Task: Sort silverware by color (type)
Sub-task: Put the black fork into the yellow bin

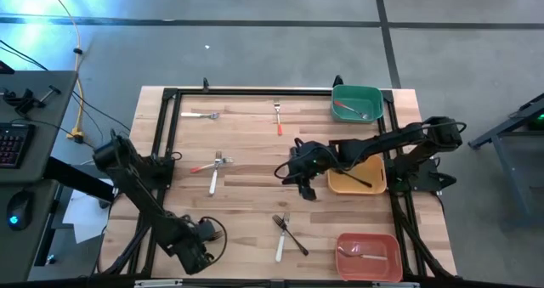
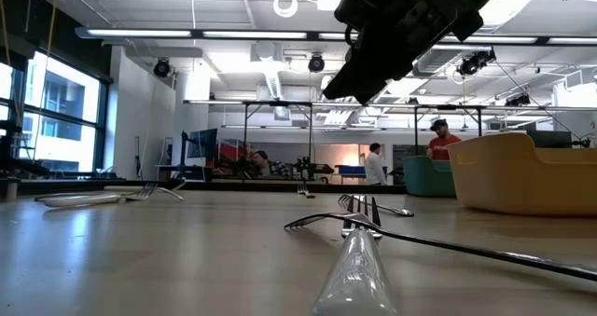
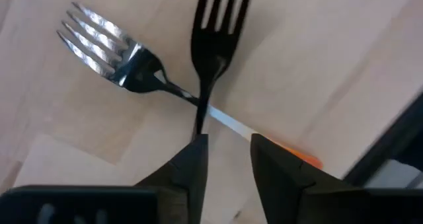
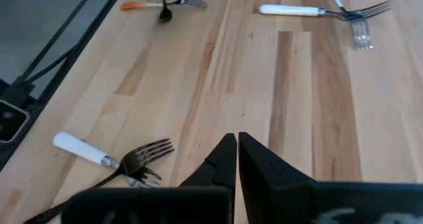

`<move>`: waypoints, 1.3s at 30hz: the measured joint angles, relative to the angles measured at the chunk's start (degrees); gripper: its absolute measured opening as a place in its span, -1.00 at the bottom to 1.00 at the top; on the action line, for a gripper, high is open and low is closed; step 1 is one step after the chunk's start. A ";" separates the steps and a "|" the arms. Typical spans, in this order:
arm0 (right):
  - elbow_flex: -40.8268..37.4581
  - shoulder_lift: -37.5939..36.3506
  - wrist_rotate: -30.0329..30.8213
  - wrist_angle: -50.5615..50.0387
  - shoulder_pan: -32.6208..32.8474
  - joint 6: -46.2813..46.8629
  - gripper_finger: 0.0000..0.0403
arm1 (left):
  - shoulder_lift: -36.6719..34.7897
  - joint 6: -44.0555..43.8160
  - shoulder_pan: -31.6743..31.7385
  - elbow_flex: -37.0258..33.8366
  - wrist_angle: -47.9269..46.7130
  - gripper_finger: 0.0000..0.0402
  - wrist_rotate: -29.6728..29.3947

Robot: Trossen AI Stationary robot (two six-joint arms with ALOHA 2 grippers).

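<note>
The silverware lies scattered on the wooden table (image 1: pixel 246 144). At the near left, my left gripper (image 3: pixel 228 139) stands open, pointing down over two crossed forks: a shiny orange-handled fork (image 3: pixel 109 42) and a dark-looking fork (image 3: pixel 215 32) whose handle runs under the fingers, hidden. In the high view the left arm (image 1: pixel 194 244) covers them. My right gripper (image 4: pixel 236 145) hovers shut, with nothing between its fingers, over the table's middle (image 1: pixel 289 174). Below it, a white-handled fork (image 4: pixel 86 151) lies crossed with a black-handled fork (image 1: pixel 296 239). My left gripper stands over the dark fork's neck (image 3: pixel 200 115), one finger (image 3: pixel 192 158) over where the handle runs. The fingers come from above. Both forks lie flat on the table. I cannot tell whether a finger touches the fork.
A green bin (image 1: pixel 357 91), a yellow bin (image 1: pixel 340 186) and a red bin (image 1: pixel 391 241) line the right side, each with a utensil inside. Another crossed pair (image 1: pixel 214 165) lies left of centre; single forks lie at the far left (image 1: pixel 200 115) and far middle (image 1: pixel 278 118).
</note>
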 joint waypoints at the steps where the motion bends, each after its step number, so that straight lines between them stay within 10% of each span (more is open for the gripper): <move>1: 0.00 -0.02 -0.45 0.02 0.08 0.00 -1.00 | 0.72 -0.47 0.22 0.00 -0.11 -0.44 0.96; 19: 0.00 -0.60 -1.23 -0.10 0.33 0.94 -1.00 | -1.09 3.28 0.49 -0.26 1.15 -0.99 3.75; 29: 0.00 -6.90 1.33 -0.94 -2.79 2.02 -1.00 | -12.56 3.46 3.55 -0.15 0.76 -0.99 -1.41; 39: 0.02 -8.70 5.98 -1.11 -3.32 5.19 -1.00 | -6.53 16.09 -1.32 -0.15 -0.09 -0.61 -1.90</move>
